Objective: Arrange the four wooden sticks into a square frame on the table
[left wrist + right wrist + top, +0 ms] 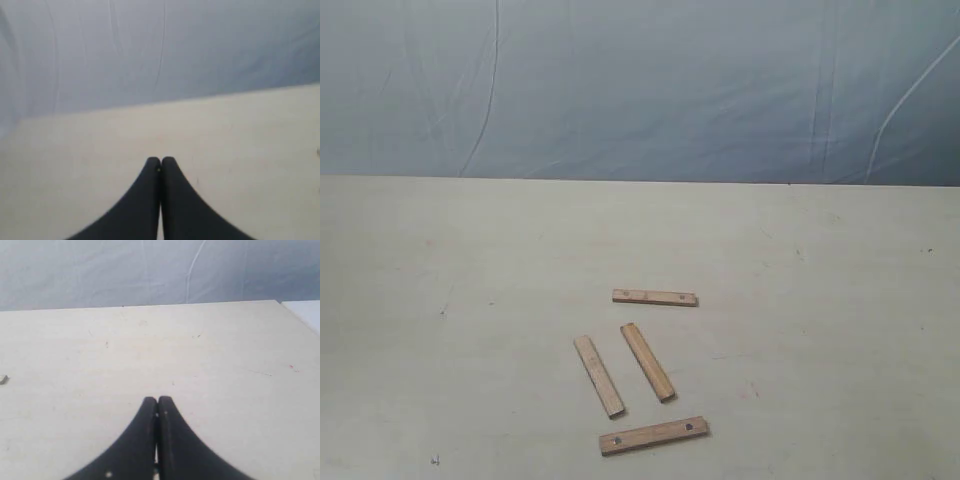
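Four sticks (648,362) loose on the bench (470,300), none touching, not yet a square. Far holed stick (655,297) back toward the blue cloth (620,80); near holed stick (654,435) closest to the camera; between them two plain sticks (599,376), slanted (roughly parallel). Left fingers (157,167) closed tip to tip above bare bench, holding nothing. Right fingers (154,407) likewise pressed together, empty.

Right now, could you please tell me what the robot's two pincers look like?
The left pincer and the right pincer are matte black, each with two smooth fingers that flare at the base and taper to rounded tips. No cables show.
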Controlling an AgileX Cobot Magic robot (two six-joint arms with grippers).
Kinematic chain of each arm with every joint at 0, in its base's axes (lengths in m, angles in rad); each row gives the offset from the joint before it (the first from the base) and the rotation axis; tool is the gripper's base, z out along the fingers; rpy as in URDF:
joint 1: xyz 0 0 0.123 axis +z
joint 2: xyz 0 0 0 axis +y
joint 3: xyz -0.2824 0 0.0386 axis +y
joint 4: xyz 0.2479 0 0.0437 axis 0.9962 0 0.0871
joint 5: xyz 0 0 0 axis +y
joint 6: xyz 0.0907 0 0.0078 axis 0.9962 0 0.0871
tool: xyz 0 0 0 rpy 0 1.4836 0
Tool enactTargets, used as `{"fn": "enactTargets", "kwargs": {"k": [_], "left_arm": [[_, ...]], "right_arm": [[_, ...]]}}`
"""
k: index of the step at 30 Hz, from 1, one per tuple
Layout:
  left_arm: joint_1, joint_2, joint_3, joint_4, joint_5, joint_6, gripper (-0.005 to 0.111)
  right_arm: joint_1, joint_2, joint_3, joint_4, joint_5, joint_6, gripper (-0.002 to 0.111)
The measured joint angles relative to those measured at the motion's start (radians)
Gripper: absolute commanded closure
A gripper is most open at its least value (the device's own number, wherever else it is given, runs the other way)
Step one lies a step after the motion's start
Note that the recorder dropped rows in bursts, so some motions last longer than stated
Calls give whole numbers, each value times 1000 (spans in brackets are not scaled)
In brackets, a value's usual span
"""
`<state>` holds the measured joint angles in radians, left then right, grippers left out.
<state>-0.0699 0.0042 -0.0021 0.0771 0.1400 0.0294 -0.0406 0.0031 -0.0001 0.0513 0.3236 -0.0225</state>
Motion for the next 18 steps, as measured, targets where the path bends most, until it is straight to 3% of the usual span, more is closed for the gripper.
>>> {"fn": "enactTargets", "kwargs": {"k": [5, 9, 11, 14, 18], "left_arm": [[0, 0, 0, -46, -355, -82, 107], [0, 0, 0, -53, -551, -443, 107], [0, -1, 3, -61, -658, -537, 107], [0, 26, -27, -83, -843, -575, 107], [0, 149, -187, -87, -921, -586, 107]], "right_arm": [[0, 0, 0, 0, 0, 0, 109], [0, 0, 0, 0, 0, 0, 109], [0, 0, 0, 0, 0, 0, 109], [0, 0, 0, 0, 0, 0, 109], [0, 0, 0, 0, 0, 0, 109]]}}
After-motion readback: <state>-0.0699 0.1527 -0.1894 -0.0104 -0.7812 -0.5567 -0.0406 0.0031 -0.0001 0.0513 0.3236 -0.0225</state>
